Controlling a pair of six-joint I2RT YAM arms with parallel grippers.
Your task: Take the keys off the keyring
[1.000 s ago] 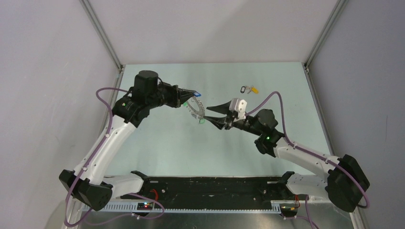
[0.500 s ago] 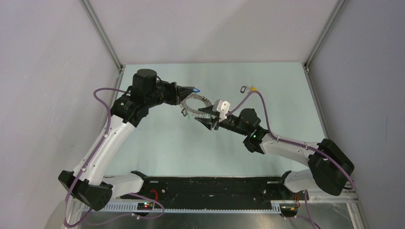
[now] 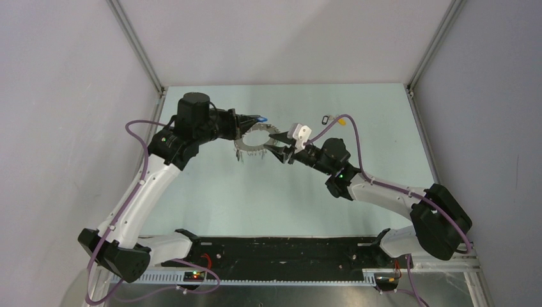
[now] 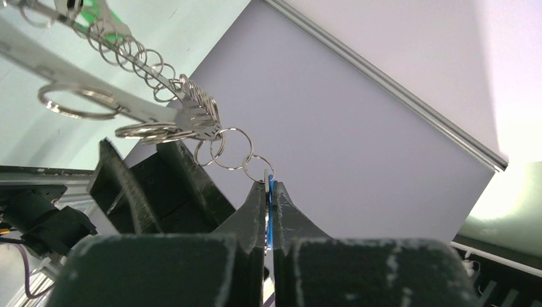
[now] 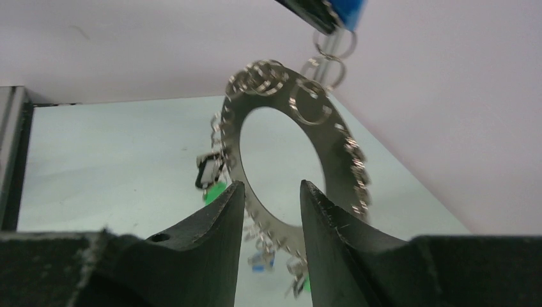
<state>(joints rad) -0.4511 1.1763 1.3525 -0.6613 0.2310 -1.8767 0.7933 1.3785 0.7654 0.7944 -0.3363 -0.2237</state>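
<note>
Keyring [image 5: 235, 141]: silvery toothed loop, small rings | left pincer [image 4: 268, 192] clamps blue key [image 4: 271, 217] | right pincer [image 5: 271, 185] half-open, gripping nothing

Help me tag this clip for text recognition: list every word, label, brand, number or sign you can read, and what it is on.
No text can be read in any view.
keyring: bare metal, no marking visible.
blue key head: plain where it shows.
loose keys on the table: too small to read.
circuit boards at the near edge: too small to read.
</note>
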